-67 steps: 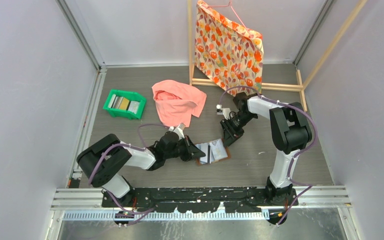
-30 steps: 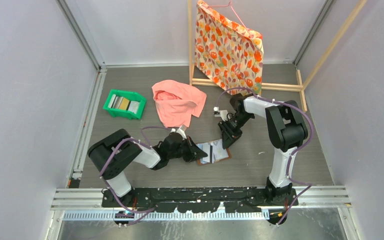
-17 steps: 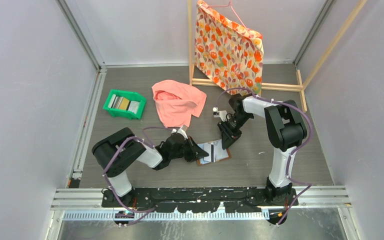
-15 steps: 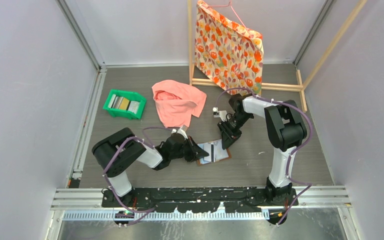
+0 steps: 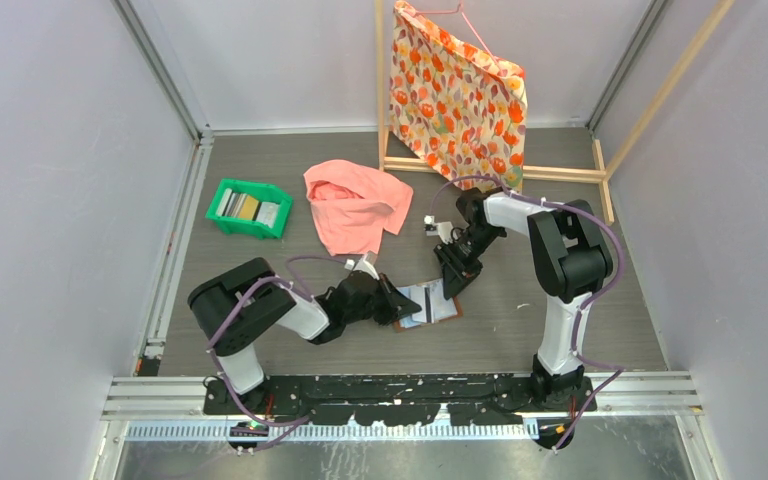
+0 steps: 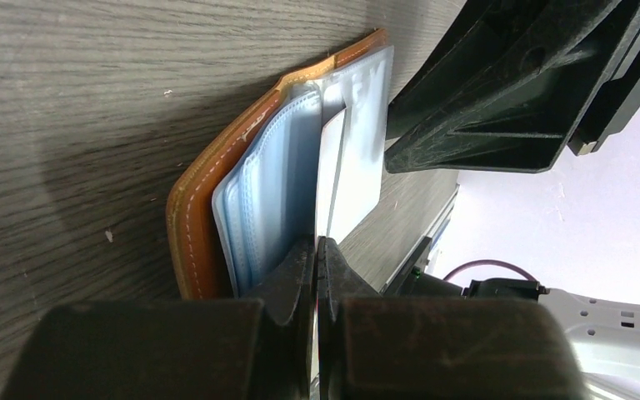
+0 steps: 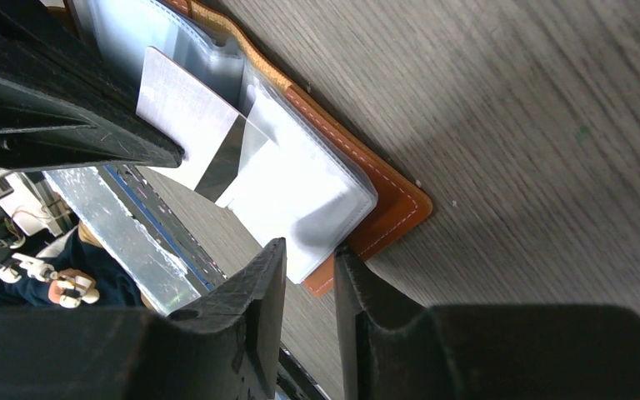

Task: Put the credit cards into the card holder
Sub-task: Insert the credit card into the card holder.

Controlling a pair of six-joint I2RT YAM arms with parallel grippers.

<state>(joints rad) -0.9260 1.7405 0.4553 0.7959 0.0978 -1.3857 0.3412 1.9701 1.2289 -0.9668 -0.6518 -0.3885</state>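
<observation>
**Card holder** [image 5: 430,303]: brown leather, lying open on the tabletop [image 5: 520,320] between the two arms, with its pale pockets facing up.
**Left gripper** [image 6: 316,250]: jaws closed on one white credit card [image 6: 336,179], whose far end lies against the clear pockets.
**Right gripper** [image 7: 311,254]: jaws slightly parted astride the holder's corner; I cannot tell whether they pinch it.
**Green tray** [image 5: 218,222]: far left, holding further cards [image 5: 248,207].
**Pink cloth** [image 5: 355,205]: beside the tray.

Card holder [image 5: 436,302] before cloth [image 5: 355,205] and tray [image 5: 250,229]
</observation>
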